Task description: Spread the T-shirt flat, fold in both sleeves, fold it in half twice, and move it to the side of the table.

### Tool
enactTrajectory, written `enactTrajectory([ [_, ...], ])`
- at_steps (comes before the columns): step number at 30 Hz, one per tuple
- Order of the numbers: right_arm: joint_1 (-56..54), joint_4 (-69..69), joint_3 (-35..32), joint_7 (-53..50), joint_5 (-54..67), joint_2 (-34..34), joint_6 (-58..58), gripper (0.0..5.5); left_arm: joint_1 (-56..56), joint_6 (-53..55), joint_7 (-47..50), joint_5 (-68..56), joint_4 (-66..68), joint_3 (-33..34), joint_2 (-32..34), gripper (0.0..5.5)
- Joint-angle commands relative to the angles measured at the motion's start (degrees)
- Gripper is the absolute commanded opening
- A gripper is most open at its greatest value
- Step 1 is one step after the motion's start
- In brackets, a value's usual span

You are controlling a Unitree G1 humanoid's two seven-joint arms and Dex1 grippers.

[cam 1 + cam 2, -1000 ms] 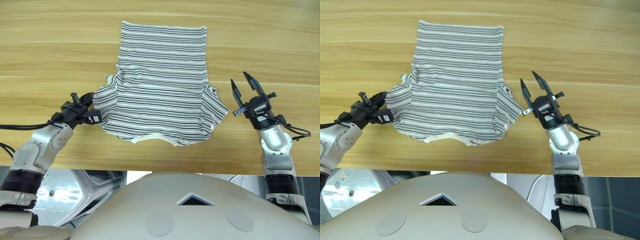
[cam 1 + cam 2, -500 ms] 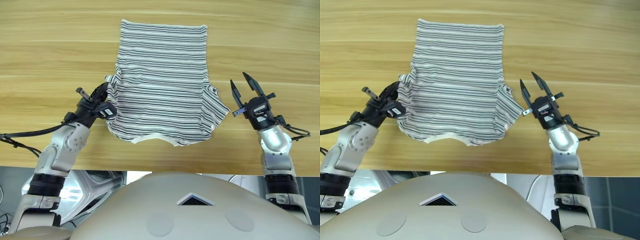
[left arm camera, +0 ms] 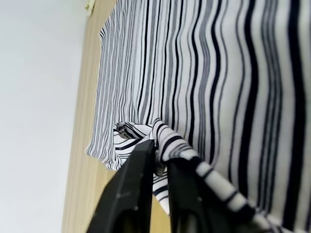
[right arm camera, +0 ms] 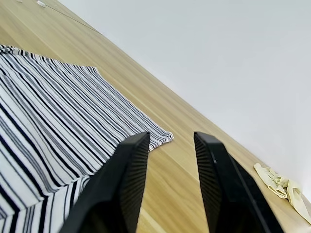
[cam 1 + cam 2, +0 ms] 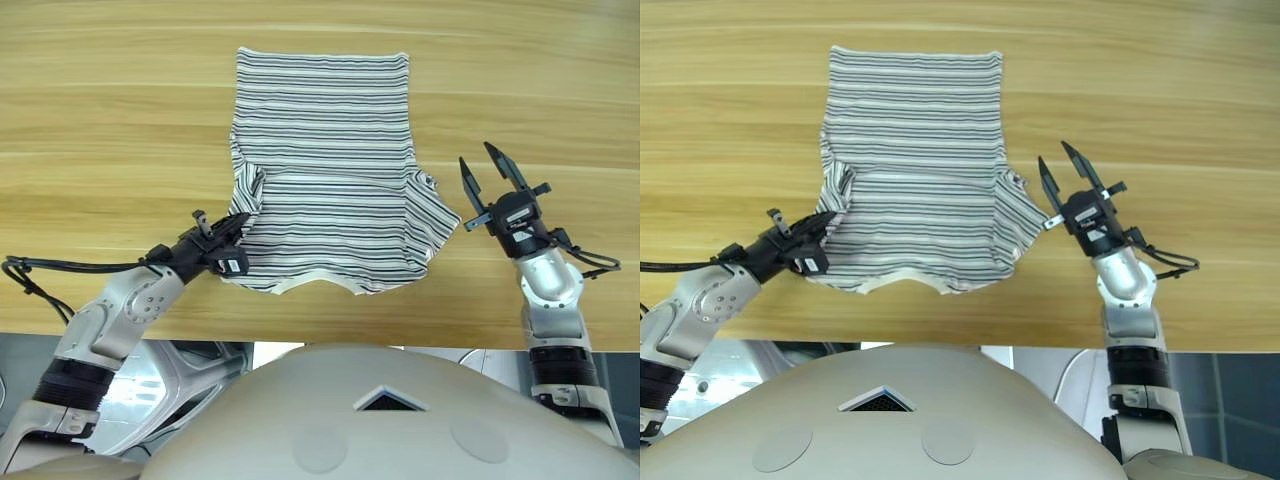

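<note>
The striped T-shirt (image 5: 325,160) lies flat on the wooden table (image 5: 120,120), its long axis running away from the robot, hem far and collar near. Its left sleeve (image 5: 245,185) is already turned in over the body. The left gripper (image 5: 232,250) sits at the shirt's near left corner, jaws clenched on a pinch of the fabric. The right sleeve (image 5: 432,215) is not yet folded and juts out from the shirt's right edge. The right gripper (image 5: 478,156) is the farther one, just beside that sleeve with jaws spread and nothing between them. A pale crumpled scrap (image 4: 284,187) lies well apart from the shirt, out of the way.
</note>
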Motion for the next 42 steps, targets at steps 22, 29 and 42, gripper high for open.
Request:
enactTrajectory([
  [22, 14.7, -9.9, -13.5, -4.0, -25.6, -13.2, -1.6, 1.67, -0.5, -3.1, -0.8, -40.8, -18.6, 6.4, -15.3, 2.62],
  [29, 22.8, -6.5, -8.6, -3.2, -31.1, -16.8, -2.2, 1.67, -8.0, 6.8, 4.7, -53.9, -10.9, 4.0, -34.8, 2.62],
  [42, 8.6, -3.0, 1.0, -7.9, -38.3, -15.5, 1.8, 1.67, -9.0, 7.6, 5.2, -53.4, -8.0, 9.0, -42.3, 2.62],
])
